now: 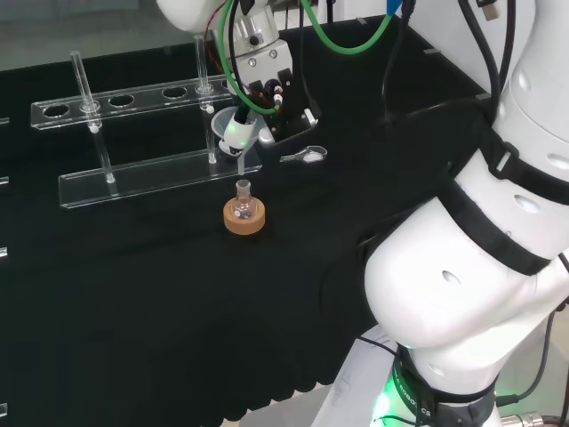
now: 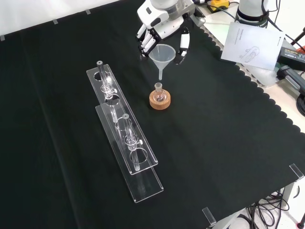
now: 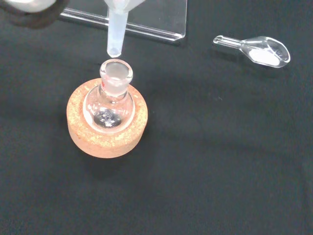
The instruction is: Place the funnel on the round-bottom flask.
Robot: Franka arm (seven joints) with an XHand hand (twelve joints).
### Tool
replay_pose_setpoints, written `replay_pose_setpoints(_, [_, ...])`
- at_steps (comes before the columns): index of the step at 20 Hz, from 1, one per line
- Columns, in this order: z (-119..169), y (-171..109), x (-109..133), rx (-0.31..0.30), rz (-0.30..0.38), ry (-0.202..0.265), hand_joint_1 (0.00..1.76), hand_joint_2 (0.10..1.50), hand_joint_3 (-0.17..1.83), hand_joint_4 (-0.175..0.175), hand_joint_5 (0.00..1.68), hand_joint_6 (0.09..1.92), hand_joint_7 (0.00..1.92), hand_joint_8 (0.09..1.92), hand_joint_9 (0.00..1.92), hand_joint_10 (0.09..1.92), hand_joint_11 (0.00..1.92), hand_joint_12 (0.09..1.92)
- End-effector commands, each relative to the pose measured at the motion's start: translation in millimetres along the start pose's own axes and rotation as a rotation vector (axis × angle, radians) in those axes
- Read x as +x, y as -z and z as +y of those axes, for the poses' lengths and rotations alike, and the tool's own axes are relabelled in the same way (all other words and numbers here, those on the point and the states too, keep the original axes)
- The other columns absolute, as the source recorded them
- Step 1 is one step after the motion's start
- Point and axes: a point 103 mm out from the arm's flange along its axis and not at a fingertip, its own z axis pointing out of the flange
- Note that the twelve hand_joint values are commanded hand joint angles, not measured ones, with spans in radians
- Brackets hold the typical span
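Gripping the funnel (image 2: 162, 55) at the front view's top centre, the hand (image 2: 159, 29) holds its cone, the stem tip just above the flask (image 2: 158, 91), not yet in the neck. Flask sits upright in a cork ring (image 2: 159, 100) mid-frame.

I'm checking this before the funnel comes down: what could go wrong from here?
1. The funnel stem tip hangs just above the narrow neck of the flask and looks slightly off centre; it could catch the rim rather than enter.
2. The flask only sits in its cork ring, so a sideways push might tip it.
3. The hand holds the funnel by its cone; released tilted, it may topple.
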Motion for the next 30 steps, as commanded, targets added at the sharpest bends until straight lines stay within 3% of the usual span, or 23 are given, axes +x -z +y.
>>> replay_pose_setpoints(1, [3,-4,-4,0.007,0.000,0.001,0.80,0.75,0.57,-0.070,0.55,0.60,0.63,0.77,0.99,0.57,0.51,1.33])
replay_pose_setpoints(15, [17,-13,-6,0.023,0.016,-0.003,0.81,0.76,0.57,-0.070,0.57,0.61,0.64,0.77,0.99,0.57,0.51,1.32])
replay_pose_setpoints(22, [29,-22,13,0.052,-0.005,0.002,0.81,0.76,0.57,-0.070,0.57,0.62,0.64,0.77,0.99,0.57,0.52,1.32])
replay_pose_setpoints(30, [27,-26,13,0.066,-0.014,0.000,0.81,0.76,0.57,-0.070,0.57,0.62,0.64,0.77,0.99,0.57,0.52,1.32])
